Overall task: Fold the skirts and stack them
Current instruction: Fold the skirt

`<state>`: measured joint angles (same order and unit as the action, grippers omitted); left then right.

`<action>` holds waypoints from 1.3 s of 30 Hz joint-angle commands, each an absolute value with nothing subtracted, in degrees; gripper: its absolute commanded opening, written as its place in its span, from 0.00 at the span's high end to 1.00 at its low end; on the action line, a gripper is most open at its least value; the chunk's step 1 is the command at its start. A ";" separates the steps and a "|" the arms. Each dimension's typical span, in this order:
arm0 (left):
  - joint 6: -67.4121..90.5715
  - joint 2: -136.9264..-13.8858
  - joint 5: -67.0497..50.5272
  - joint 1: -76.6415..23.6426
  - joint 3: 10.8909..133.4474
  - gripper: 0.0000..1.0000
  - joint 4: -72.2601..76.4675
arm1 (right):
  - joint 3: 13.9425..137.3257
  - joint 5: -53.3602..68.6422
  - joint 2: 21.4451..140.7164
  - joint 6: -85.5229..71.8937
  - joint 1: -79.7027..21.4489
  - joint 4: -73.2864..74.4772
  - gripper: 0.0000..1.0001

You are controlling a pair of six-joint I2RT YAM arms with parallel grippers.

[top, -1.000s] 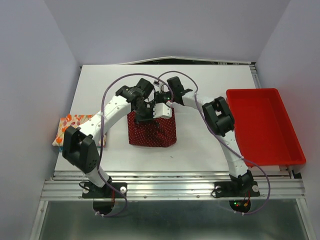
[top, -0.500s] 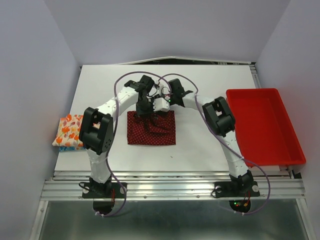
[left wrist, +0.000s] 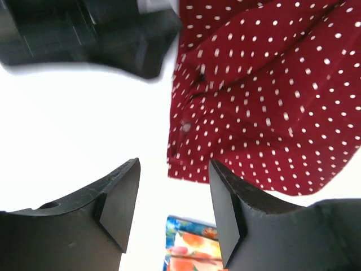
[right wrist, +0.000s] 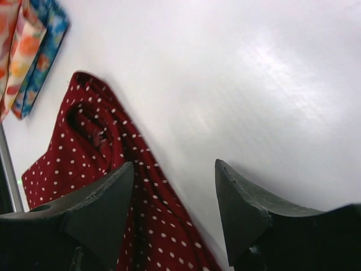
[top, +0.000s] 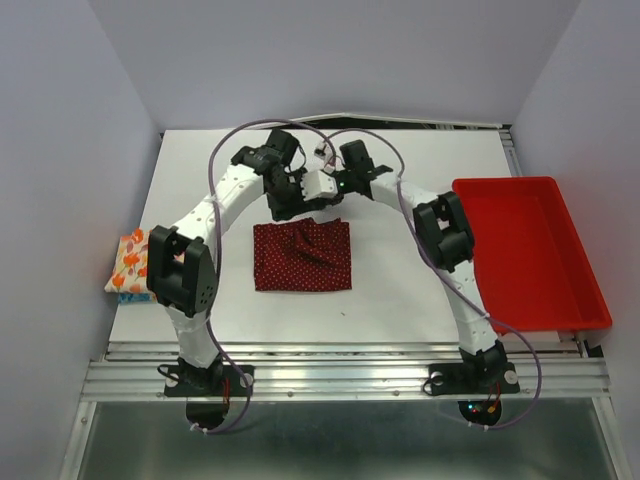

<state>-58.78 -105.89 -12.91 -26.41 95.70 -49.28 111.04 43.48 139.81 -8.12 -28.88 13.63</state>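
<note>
The dark red dotted skirt lies folded in a flat rectangle at mid-table, a few creases on its far half. Both grippers hover just beyond its far edge. My left gripper is open, and in the left wrist view its jaws hold nothing, with the red skirt off to one side. My right gripper is open too; its empty jaws stand over the red skirt's edge. At the table's left edge the cream-white orange-flowered skirt lies folded on the blue skirt.
A red tray sits at the table's right side, with nothing visible in it. White table surface lies between the red skirt and the tray. The two wrists stand close together at the far middle, cables arching over them.
Both grippers have opened and let go of the red skirt, then drawn back toward the far side. The skirt has settled flat on the table.
</note>
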 commanded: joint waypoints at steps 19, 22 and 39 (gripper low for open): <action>-13.98 -97.63 -32.70 -16.52 66.62 0.75 -18.38 | 81.58 43.08 100.56 8.51 -34.00 30.67 0.70; -12.40 -101.06 -32.35 -15.12 67.50 0.73 -16.44 | 75.42 37.54 98.00 13.43 -39.54 30.15 0.69; -11.95 -100.81 -29.97 -12.66 69.35 0.52 -17.66 | 75.22 8.28 110.29 3.78 -43.24 -2.46 0.56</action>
<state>-11.18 -104.71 -30.96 -13.04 68.10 -16.88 71.57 17.87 105.62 5.52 -43.20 8.08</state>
